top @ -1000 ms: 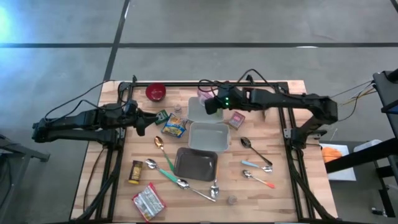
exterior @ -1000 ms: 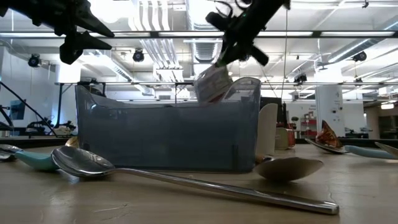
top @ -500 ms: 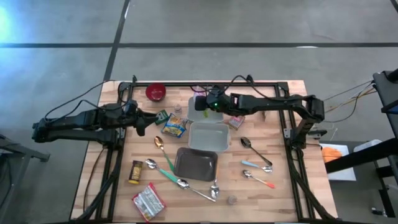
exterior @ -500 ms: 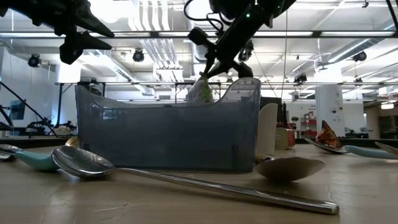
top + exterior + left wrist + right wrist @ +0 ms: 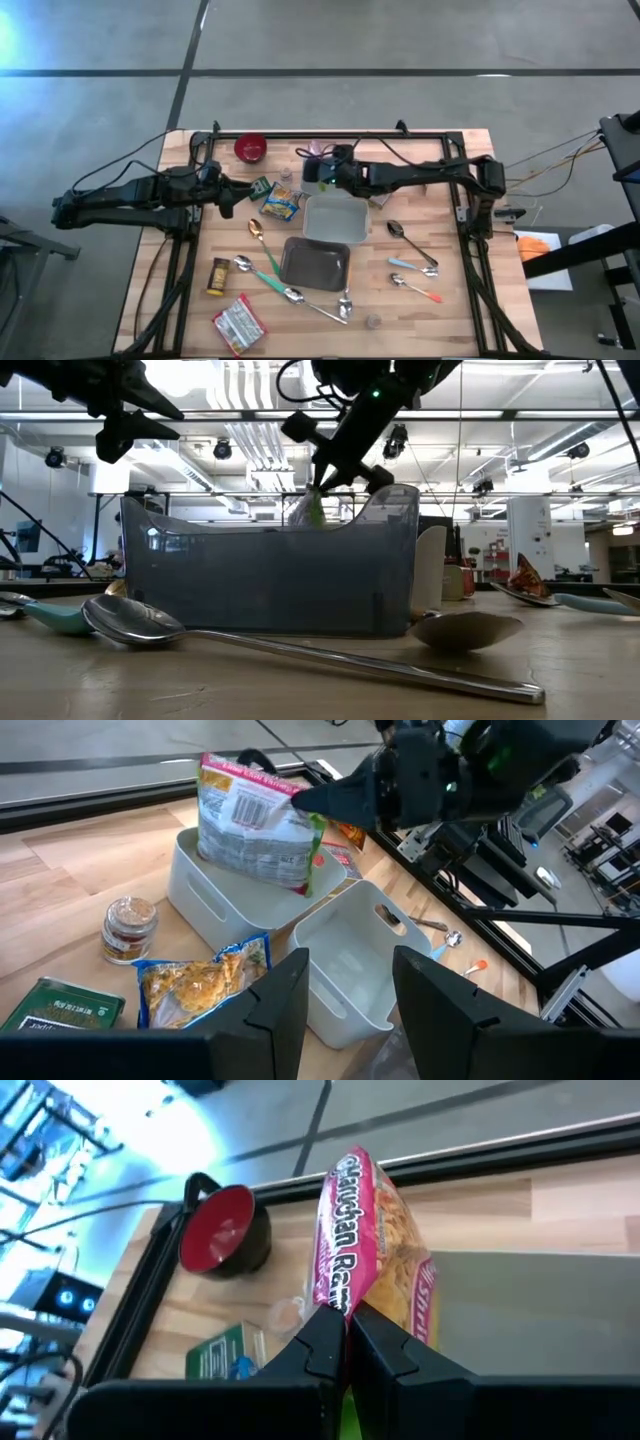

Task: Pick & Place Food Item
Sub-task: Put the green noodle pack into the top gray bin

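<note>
A pink ramen packet (image 5: 365, 1250) hangs over the far white bin (image 5: 195, 895), with my right gripper (image 5: 345, 1335) shut on it; the left wrist view shows its printed back (image 5: 250, 825). In the low view the gripper (image 5: 318, 478) stands just above the bin's height. A second white bin (image 5: 335, 220) stands nearer, beside a dark tray (image 5: 315, 262). My left gripper (image 5: 350, 1010) waits open over the table's left part, with nothing between its fingers. My right gripper pinches the packet's end seam (image 5: 303, 808) between its two fingers. It comes slanting down from the table's right side. The packet hangs tilted below the fingers, its lower edge (image 5: 262, 878) at the far bin's rim; whether it touches the bin I cannot tell.
A spice jar (image 5: 128, 925), a yellow-and-blue snack bag (image 5: 200, 982) and a green box (image 5: 60, 1005) lie left of the bins. A red bowl (image 5: 250, 148) stands at the far edge. Several spoons (image 5: 300, 297) and another food packet (image 5: 238, 323) lie toward the near edge.
My right gripper has gone toward the table's left edge and down, rolling as it went. The packet has come with it, turned from face-on to edge-on in the low view, and now hangs lower, at the far bin.
</note>
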